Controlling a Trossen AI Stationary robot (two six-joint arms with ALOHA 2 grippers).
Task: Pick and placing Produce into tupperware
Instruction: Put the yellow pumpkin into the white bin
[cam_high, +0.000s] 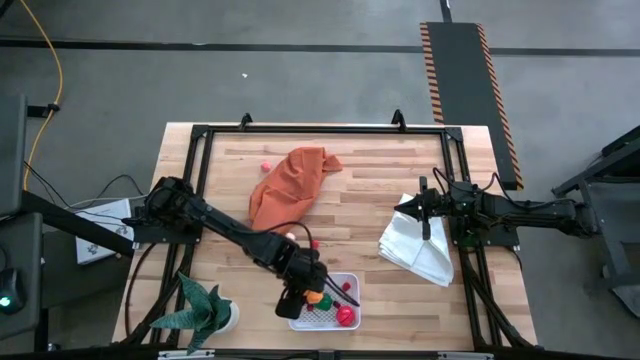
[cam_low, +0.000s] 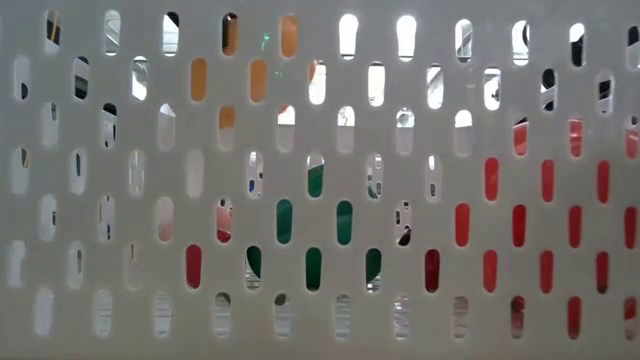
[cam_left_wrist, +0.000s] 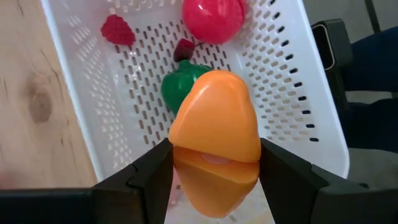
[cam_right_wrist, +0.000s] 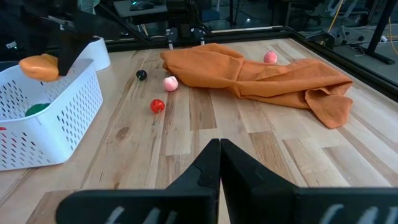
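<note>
Left wrist view: the left gripper (cam_left_wrist: 214, 180) grasps an orange toy piece (cam_left_wrist: 216, 134) between its two dark fingers, directly above the white perforated tupperware (cam_left_wrist: 84, 106). Just beyond the fingertips, inside it, lie a green piece (cam_left_wrist: 177, 87), a raspberry (cam_left_wrist: 118, 30) and a large red fruit (cam_left_wrist: 213, 17). The right gripper (cam_right_wrist: 220, 163) is clenched on nothing, over the edge of the white cloth, well short of the orange cloth (cam_right_wrist: 261, 76).
</note>
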